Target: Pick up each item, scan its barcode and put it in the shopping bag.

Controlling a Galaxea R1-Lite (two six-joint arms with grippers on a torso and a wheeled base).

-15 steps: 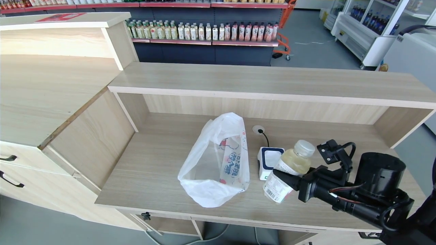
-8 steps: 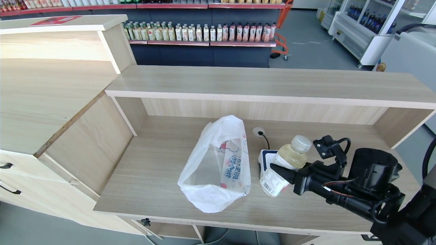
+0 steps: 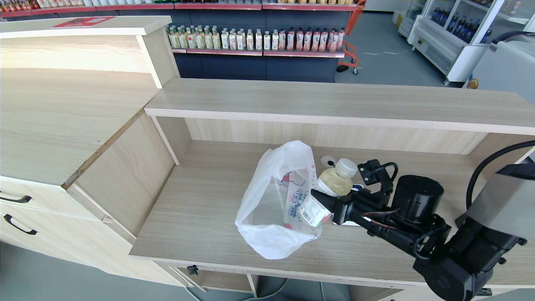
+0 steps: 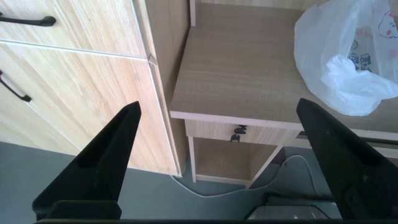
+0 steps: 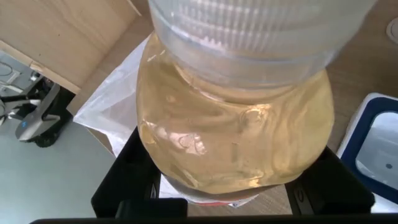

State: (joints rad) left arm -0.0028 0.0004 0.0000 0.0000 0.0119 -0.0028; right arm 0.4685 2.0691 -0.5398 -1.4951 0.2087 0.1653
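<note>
Bottle of pale drink [image 3: 333,184] is seen from the head view clamped in the right gripper [image 3: 324,201], tilted with its cap toward the back of the counter [image 3: 200,217] and its barcoded label end lowered toward the front. It is held just beside the white shopping bag [image 3: 273,205], which lies slumped near the middle of the counter's front edge. The tilt appears meant to bring the base over the bag's opening, though contact between bottle and bag cannot be judged.

From the left wrist view, the left gripper [image 4: 217,162] is shown with its fingers spread wide and nothing between them, hanging off the counter's [image 4: 236,68] front corner, well apart from the bag [image 4: 348,56]; it looks to be kept out of the way.

From the right wrist view, the bottle [image 5: 236,124] is gripped at its lower body by the right gripper [image 5: 233,190], a finger on each side. The bag [image 5: 115,106] lies beyond it on one side and the scanner [image 5: 380,146] on the other.
</note>
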